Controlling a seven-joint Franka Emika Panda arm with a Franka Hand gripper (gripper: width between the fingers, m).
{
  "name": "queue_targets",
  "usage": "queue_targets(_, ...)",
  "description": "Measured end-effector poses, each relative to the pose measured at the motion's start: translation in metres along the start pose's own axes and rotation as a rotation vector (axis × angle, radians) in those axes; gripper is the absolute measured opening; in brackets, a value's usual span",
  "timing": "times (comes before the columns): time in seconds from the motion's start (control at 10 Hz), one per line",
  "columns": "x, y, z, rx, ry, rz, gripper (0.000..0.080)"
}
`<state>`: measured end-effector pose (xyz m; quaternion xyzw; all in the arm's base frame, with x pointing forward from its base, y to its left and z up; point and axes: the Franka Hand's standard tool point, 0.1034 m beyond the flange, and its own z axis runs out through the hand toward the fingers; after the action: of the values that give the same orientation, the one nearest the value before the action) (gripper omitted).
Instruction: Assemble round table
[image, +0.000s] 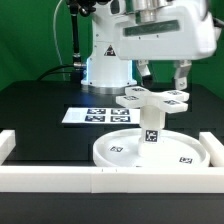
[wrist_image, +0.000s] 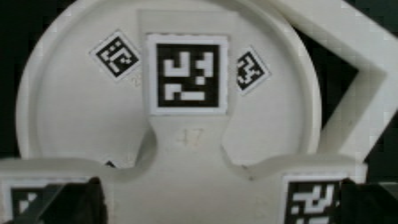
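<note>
The large round disc (image: 115, 150) lies flat on the black table. The short leg (image: 150, 125) stands upright on it, and the cross-shaped base (image: 155, 97) sits on top of the leg. My gripper (image: 163, 82) hangs right over the base, its fingers wide apart on either side of the base's middle. In the wrist view the base (wrist_image: 191, 135) fills the centre with its large tag, and the disc (wrist_image: 63, 110) lies behind it. The dark fingertips (wrist_image: 71, 205) stand at both edges of the base, around my gripper's centre (wrist_image: 210, 205). It looks open.
The long white border rail (image: 100, 180) runs along the front of the table, with the disc resting against it. The marker board (image: 95, 115) lies flat behind the disc. The arm's white pedestal (image: 105, 65) stands at the back.
</note>
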<state>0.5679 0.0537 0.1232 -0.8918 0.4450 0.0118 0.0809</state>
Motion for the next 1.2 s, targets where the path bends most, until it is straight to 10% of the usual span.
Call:
queue_targets(0.5, 0.001, 0.001, 0.001, 0.001, 0.001, -0.357, 0.0649)
queue_targets(0.9, -0.008, -0.011, 0.0, -0.081, 0.059, -0.817, 0.0649)
queue_targets(1.2, -0.007, -0.01, 0.001, -0.093, 0.064, -1.037, 0.0649)
